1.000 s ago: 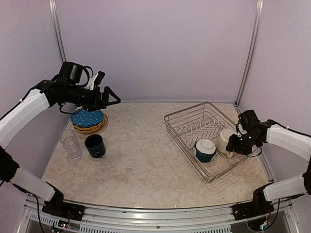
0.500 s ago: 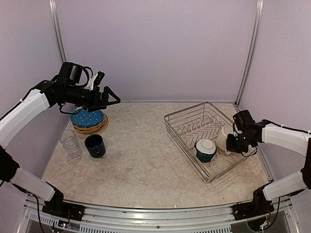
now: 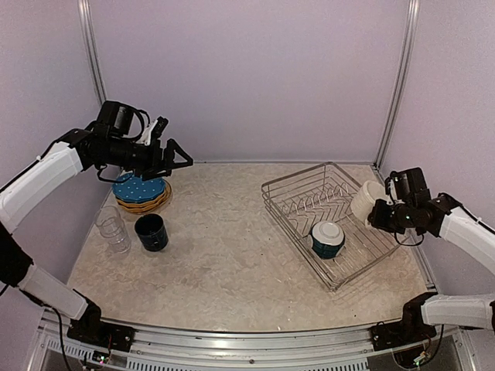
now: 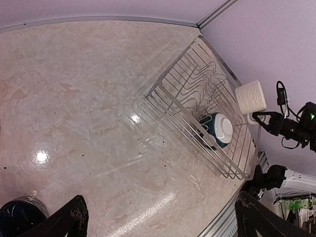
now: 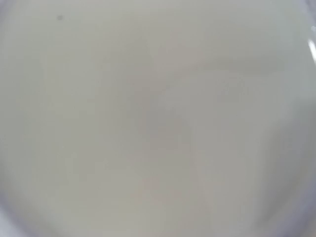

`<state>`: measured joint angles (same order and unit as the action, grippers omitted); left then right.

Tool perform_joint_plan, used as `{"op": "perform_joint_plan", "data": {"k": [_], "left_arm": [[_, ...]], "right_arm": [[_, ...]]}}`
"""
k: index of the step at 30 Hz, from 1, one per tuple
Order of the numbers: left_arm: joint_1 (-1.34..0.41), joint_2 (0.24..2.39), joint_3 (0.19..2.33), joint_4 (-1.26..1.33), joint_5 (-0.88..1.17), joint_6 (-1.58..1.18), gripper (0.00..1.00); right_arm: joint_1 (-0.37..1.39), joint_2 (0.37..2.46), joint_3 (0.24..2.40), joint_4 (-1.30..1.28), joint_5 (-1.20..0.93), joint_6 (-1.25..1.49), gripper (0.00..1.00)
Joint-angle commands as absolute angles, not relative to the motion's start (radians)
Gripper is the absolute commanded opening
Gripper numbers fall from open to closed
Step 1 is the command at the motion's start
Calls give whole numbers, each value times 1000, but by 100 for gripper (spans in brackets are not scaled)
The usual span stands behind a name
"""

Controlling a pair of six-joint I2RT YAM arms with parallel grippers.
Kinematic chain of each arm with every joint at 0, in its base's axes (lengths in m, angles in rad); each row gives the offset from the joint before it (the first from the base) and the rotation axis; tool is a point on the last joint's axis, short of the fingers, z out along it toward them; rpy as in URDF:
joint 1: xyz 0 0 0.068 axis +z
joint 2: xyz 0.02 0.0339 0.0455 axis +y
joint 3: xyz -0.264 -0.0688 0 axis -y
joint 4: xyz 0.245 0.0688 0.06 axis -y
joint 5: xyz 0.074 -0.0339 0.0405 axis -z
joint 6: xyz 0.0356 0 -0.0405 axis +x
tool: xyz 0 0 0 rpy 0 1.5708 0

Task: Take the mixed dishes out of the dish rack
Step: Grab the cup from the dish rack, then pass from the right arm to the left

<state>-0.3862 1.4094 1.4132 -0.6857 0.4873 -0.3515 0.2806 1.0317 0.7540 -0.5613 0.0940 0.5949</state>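
1. Movement belongs to the right arm alone. A second ago the right claw was low inside the dish rack, at the cream mug, which sat on the wire floor just beside the teal bowl.
2. Now the cream mug is up in the air and tipped on its side, roughly over the rack's right rim and clear of the wires. The left wrist view agrees: the mug floats off the rack's edge with the right claw behind it.
3. The right claw is clenched on the cream mug. The contact itself is hidden, because the right wrist view is one blank cream surface, most likely the mug close against the lens. A mug hanging with nothing under it must be gripped, though.
4. The left claw is released, with its fingers spread wide and nothing between them. It hovers above the blue white-dotted plate, which tops the orange plates at the far left, and it has not shifted over the last second.
5. Near that stack, the navy mug and the clear glasses stand on the tabletop, already out of the rack.
6. For the task, the lift of the cream mug looks done and only its placing remains, probably on bare tabletop outside the rack. After that, the teal bowl is the only dish still visible in the rack, near its front end.
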Motion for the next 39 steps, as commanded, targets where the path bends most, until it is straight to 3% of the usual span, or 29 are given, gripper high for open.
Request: {"op": "perform_joint_plan", "data": {"k": [1,6,16,26,39], "left_arm": [[-369,1431,1402,-657,549,-374,99],[-369,1441,1388,-614,662,-412,95],[-395,1488,1324,-367,923,-603,95],[-622,1730,1372,247,1004,-1042,86],[-742,1915,1453,630,1007,-1294,83]], "right_arm": [[282,908,745,-362,8,566,0],[282,839,685,-94,-167,601,0],[324,975,690,319,-405,686,0],[500,1107,674,522,-418,745,0],[672,1188,604,750,-399,830,0]]}}
